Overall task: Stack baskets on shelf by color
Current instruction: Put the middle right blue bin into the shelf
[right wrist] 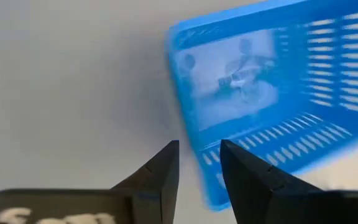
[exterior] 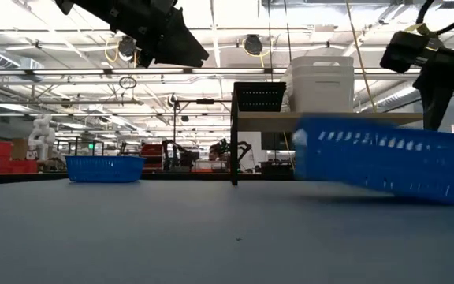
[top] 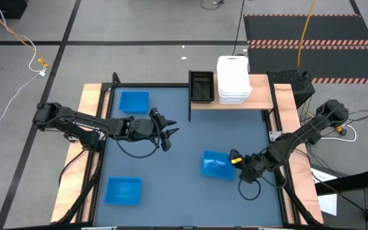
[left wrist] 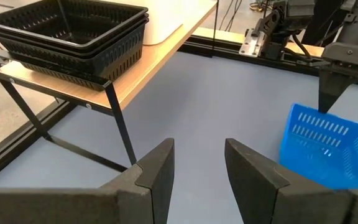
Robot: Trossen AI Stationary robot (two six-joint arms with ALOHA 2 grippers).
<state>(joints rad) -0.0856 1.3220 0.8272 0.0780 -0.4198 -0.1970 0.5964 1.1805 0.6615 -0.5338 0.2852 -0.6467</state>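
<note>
On the dark tabletop a blue basket (top: 216,165) sits tilted, with my right gripper (right wrist: 199,144) closing on its right-hand rim. Two more blue baskets lie flat on the table, one at the far left (top: 134,101) and one at the near left (top: 123,190). The wood shelf (top: 260,101) at the far edge carries a black basket (top: 201,86) and a stack of white baskets (top: 233,80). My left gripper (top: 170,131) hangs open over the table's left middle, holding nothing. My right gripper is part open around the blue basket's rim (right wrist: 209,183) on the side toward the table's right edge. One finger (right wrist: 247,180) is inside the basket and the other outside. The fingers slant down from the right. The basket is tilted, its side toward the left arm raised. I cannot tell whether its low edge touches the table.
The shelf stands on thin black legs (left wrist: 120,127) at the table's far edge. Wooden strips (top: 299,172) run along both sides of the table. Bare tabletop (top: 190,147) lies between the two grippers.
</note>
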